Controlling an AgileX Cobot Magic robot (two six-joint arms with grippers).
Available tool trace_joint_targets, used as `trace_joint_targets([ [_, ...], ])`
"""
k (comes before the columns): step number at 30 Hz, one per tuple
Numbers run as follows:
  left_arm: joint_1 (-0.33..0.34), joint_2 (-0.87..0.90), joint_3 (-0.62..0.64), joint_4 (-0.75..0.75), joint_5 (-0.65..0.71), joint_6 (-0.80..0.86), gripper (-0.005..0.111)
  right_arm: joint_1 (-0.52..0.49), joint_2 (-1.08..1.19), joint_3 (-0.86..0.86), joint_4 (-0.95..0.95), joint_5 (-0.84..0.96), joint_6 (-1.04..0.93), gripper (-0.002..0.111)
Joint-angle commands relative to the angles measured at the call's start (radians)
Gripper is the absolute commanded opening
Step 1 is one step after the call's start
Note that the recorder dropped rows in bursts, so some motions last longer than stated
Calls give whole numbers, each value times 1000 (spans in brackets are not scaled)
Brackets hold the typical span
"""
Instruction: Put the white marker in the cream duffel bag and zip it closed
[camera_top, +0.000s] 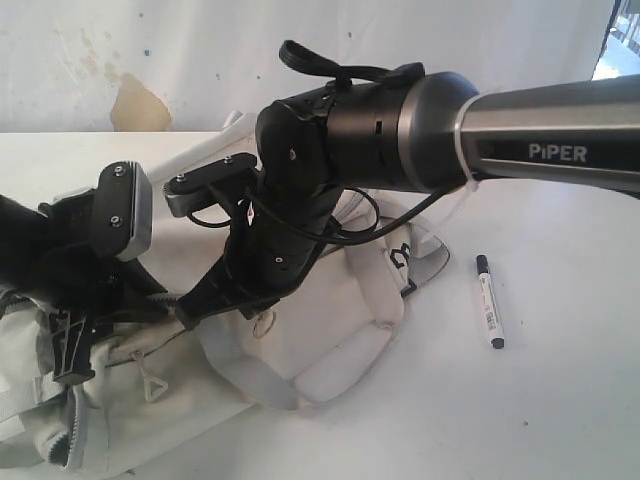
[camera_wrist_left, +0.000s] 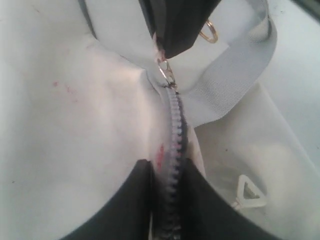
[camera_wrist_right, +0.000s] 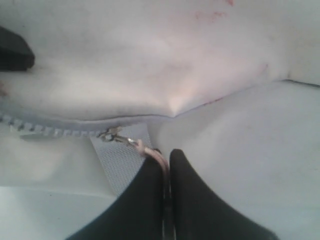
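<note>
Black-and-silver right arm (camera_top: 520, 130) reaches over the cream fabric duffel bag (camera_top: 330, 345), the right gripper (camera_wrist_right: 166, 156) pinched together on the grey zipper's pull cord (camera_wrist_right: 144, 147). The left gripper (camera_wrist_left: 167, 167) clamps the zipper teeth (camera_wrist_left: 175, 120). That thin cord could slip free, or slack fabric could jam the slider (camera_wrist_right: 111, 134). The slim white marker (camera_top: 488, 300), black-capped with a printed barrel, lies outside the bag on the table (camera_top: 560, 400), toward its right edge.
</note>
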Motion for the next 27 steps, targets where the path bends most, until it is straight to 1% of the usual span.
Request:
trace_joint_targets([
  [1,-3,3,5,-12,40,-8,0,-1,-11,3,-1,0,5,0],
  [6,-3,-30,5,-5,53,-36,0,-11,-11,3,-5,15,11,0],
  [11,-1,-89,5,3,43,-50,0,-54,-11,3,-8,41,20,0],
  [13,-1,-104,5,37,43,-71,0,-67,-11,3,-8,45,20,0],
  [16,-1,-114,5,126,40,-169,0,-87,-11,3,-9,47,20,0],
  [20,-1,-114,5,195,49,-261,0,-105,-11,3,-18,47,20,0],
  [27,-1,-114,5,204,53,-302,0,-196,-11,3,-36,36,20,0],
])
